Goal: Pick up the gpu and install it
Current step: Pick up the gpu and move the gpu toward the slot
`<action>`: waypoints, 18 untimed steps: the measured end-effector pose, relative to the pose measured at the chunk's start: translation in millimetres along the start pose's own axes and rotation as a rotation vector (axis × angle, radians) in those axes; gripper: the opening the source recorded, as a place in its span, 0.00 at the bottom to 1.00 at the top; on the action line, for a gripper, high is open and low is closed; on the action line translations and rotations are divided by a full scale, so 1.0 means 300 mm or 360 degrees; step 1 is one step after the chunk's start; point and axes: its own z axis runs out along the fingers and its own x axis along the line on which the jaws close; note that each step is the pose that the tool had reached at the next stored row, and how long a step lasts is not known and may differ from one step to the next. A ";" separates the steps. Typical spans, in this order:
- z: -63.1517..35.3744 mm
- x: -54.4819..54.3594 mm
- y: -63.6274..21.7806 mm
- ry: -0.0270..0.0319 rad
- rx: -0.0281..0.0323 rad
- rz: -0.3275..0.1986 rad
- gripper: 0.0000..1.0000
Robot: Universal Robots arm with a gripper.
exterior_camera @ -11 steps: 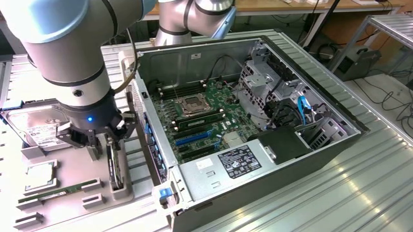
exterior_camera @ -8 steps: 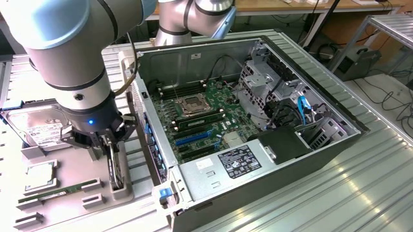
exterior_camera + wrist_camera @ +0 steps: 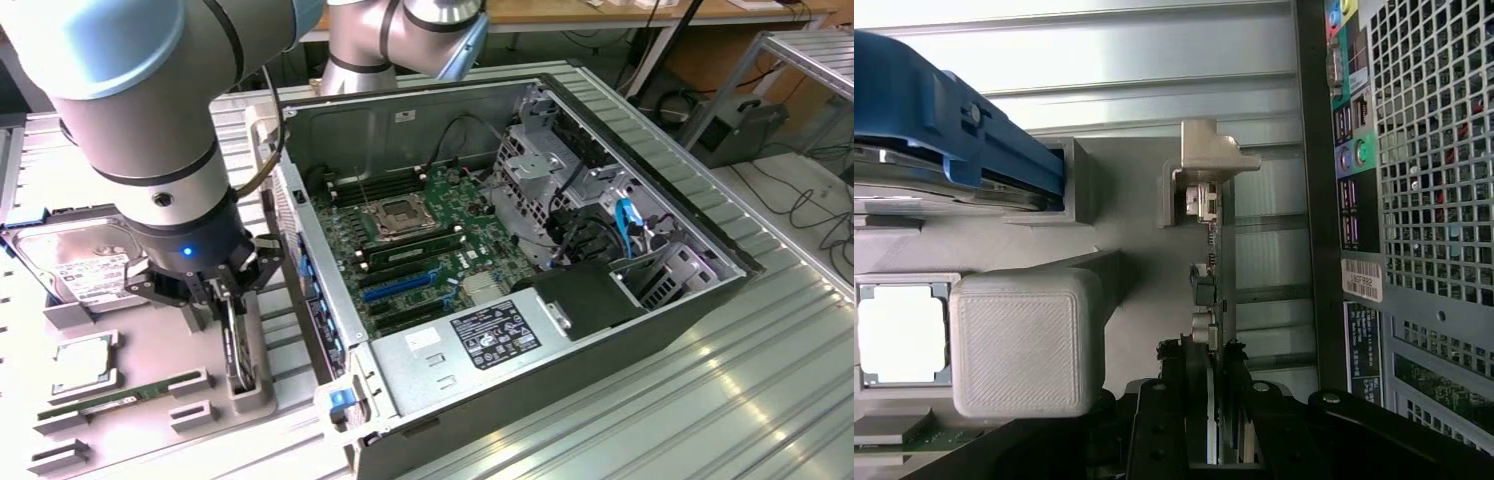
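Note:
The gpu (image 3: pixel 240 350) is a thin dark card standing on edge in the slotted holder of a grey parts tray (image 3: pixel 140 340), at the exterior view's left beside the open computer case (image 3: pixel 561 360). My gripper (image 3: pixel 218 300) hangs straight down over it, its jaws closed against the card's two faces. In the wrist view the gpu (image 3: pixel 1212 290) runs edge-on from between my gripper's (image 3: pixel 1209 400) dark fingers (image 3: pixel 1176 395) to a grey end support (image 3: pixel 1204 165). The card still rests in its holder. The motherboard (image 3: pixel 427 240) with its blue slots (image 3: pixel 400 288) lies exposed inside the case.
On the tray sit a hard drive (image 3: pixel 80 265) in a blue caddy (image 3: pixel 944 120), a CPU (image 3: pixel 83 365) and a green RAM stick (image 3: pixel 107 400). The case's rear panel (image 3: pixel 1424 200) stands close beside the card. A drive cage (image 3: pixel 534 170) and cables fill the case's far side.

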 end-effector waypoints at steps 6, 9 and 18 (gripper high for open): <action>-0.006 0.000 0.000 0.00001 0.00000 0.0000 0.27; -0.009 0.000 0.001 0.00000 0.00000 0.0000 0.27; -0.016 0.000 0.001 0.00001 0.00001 0.0000 0.27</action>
